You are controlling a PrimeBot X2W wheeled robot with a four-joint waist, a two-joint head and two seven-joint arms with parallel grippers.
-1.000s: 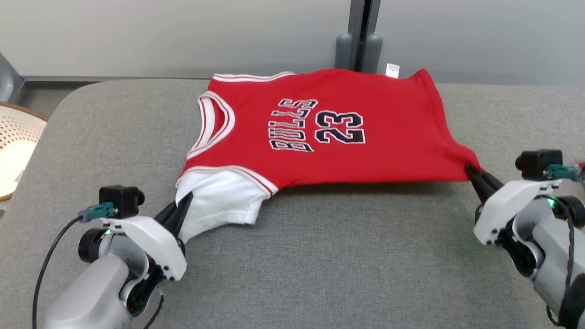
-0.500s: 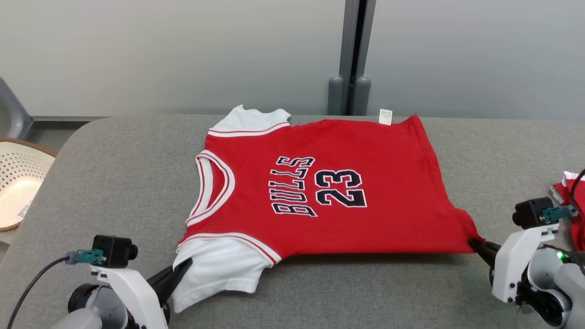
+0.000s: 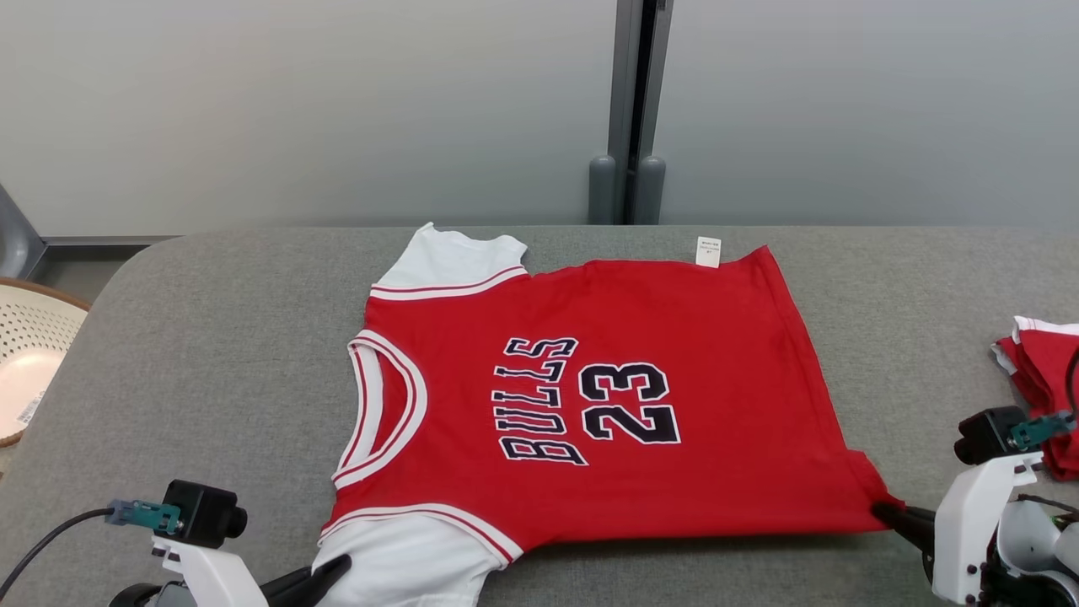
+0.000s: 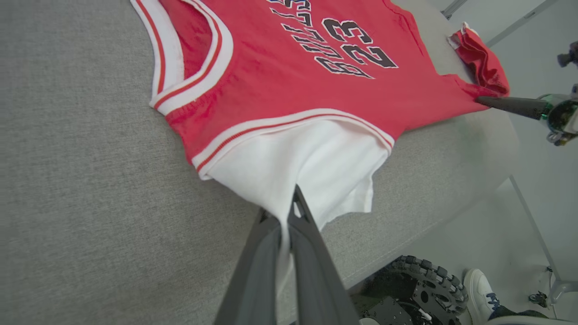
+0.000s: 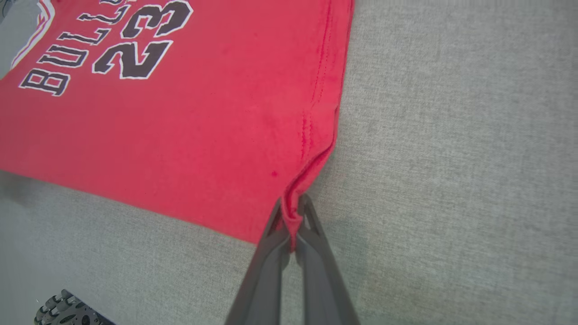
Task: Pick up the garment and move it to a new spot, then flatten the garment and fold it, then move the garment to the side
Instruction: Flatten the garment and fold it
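A red jersey with white sleeves and "BULLS 23" lies spread on the grey cushioned surface, its collar toward the left. My left gripper is shut on the near white sleeve, pinching its edge. At the lower right, my right gripper is shut on the jersey's near hem corner. The cloth is stretched taut between the two grips along its near edge.
A second folded red garment lies at the right edge of the surface. A pale perforated basket stands off the left end. The surface's near edge, the robot's wheel and a person's shoe show below.
The camera has tilted, so the whole scene sits lower. Both grippers have pulled the jersey toward the near edge, and its far white sleeve has come into view, lying flat.
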